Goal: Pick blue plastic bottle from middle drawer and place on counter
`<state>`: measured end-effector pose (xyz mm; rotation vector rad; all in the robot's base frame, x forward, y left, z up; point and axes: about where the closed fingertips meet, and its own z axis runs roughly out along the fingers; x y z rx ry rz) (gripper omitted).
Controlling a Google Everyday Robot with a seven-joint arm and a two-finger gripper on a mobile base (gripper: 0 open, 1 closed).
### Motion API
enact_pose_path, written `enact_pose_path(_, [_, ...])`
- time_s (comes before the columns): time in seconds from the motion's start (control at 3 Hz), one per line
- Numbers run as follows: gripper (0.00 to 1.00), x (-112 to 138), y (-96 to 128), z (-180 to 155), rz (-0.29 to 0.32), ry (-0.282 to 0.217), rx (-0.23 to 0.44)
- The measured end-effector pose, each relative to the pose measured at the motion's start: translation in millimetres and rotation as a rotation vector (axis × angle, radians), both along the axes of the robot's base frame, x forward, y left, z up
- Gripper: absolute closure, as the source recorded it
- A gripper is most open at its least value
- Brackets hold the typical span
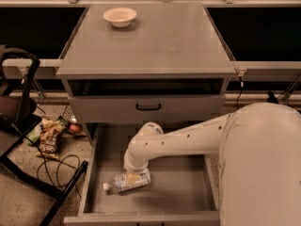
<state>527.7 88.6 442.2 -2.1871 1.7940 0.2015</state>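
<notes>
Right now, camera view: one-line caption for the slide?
Gripper down in the open middle drawer at the blue plastic bottle lying on its side; cream bowl sits on the counter above.

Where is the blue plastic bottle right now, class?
In the camera view, the blue plastic bottle lies on its side on the floor of the open middle drawer, left of centre, cap pointing left, with the pincer directly over it.

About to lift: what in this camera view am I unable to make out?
1. Claw: down in the middle drawer at the blue plastic bottle; the arm's wrist covers it, so the grip is unreadable.
2. Bottle label: too small to read.
3. Drawer's right front corner: hidden behind the robot's body.
4. Top drawer inside: shadowed under the counter.
</notes>
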Motion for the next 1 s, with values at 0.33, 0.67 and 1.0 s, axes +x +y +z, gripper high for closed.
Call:
enact_pose_path(0.33, [0.00, 0.5, 0.8, -6.3, 0.016, 0.009, -0.022])
enact_pose_path(0.67, [0.00, 4.0, 0.5, -18.5, 0.027, 0.018, -0.018])
enact_pose_path(1.0, [0.00, 5.7, -0.9, -35.4, 0.035, 0.021, -0.009])
